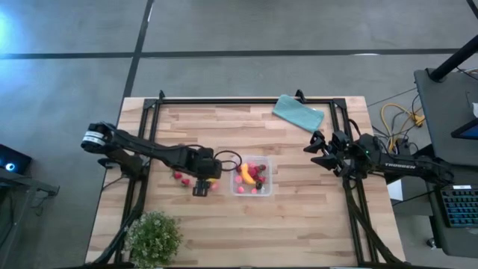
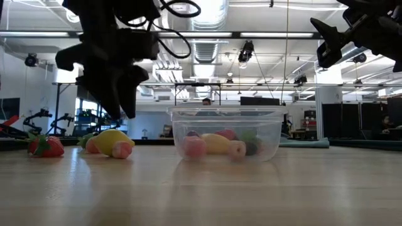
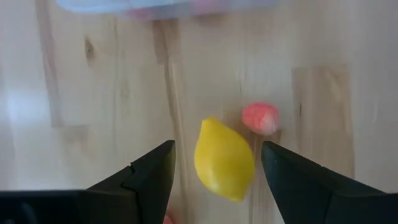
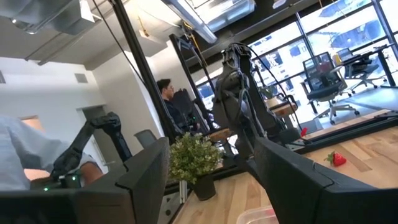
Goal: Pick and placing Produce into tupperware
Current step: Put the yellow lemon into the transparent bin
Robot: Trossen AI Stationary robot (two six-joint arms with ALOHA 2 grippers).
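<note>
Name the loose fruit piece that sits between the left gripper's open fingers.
The yellow lemon, framed by the left gripper. The small pink piece lies beside it, and a red strawberry lies farther off.

One clear tupperware [image 1: 252, 176] sits on the table [image 1: 299, 224], and two robot arms reach over it, each ending in one two-finger gripper. Inside the box there is one yellow banana [image 1: 244, 175] among several small red, pink and dark fruit pieces, too crowded together to count exactly. Outside the box lie one yellow lemon [image 3: 224, 159], one pink piece [image 3: 261, 118] just beside it and at least two red strawberries [image 1: 180, 177], along with one folded teal cloth [image 1: 298, 113] and one leafy green plant [image 1: 154, 237].
</note>
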